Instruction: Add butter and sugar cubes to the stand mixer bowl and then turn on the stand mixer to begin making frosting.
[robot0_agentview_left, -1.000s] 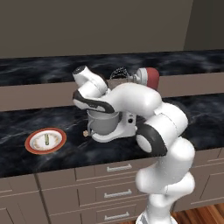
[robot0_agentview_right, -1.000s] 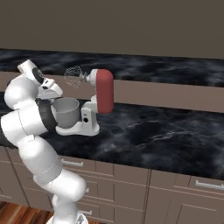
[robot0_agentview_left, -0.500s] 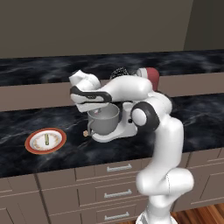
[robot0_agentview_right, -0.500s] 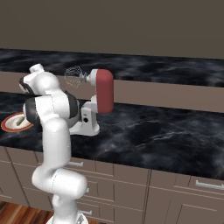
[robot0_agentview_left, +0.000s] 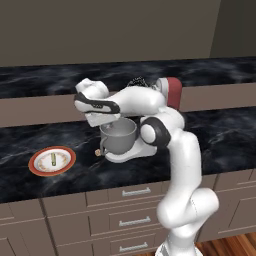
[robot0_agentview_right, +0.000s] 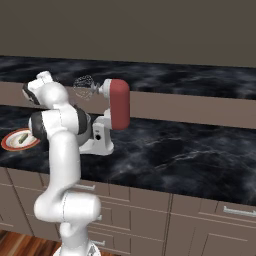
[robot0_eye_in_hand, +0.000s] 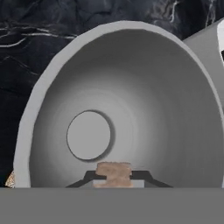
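The gripper (robot0_eye_in_hand: 113, 176) is closed on a tan sugar cube (robot0_eye_in_hand: 113, 171), poised directly above the open stand mixer bowl (robot0_eye_in_hand: 144, 92); the bowl's empty floor lies straight below, so release should drop it in.

A black marble desk with white veining (robot0_agentview_left: 45, 185) runs the room's width, stepping up behind a taupe ledge (robot0_agentview_right: 200, 107) to a second marble level. Beneath it sit beige cabinet drawers with silver bar handles (robot0_agentview_left: 135, 192). A plain brown-grey wall (robot0_agentview_left: 100, 30) stands behind; reddish wooden floorboards (robot0_agentview_right: 20, 245) lie below.
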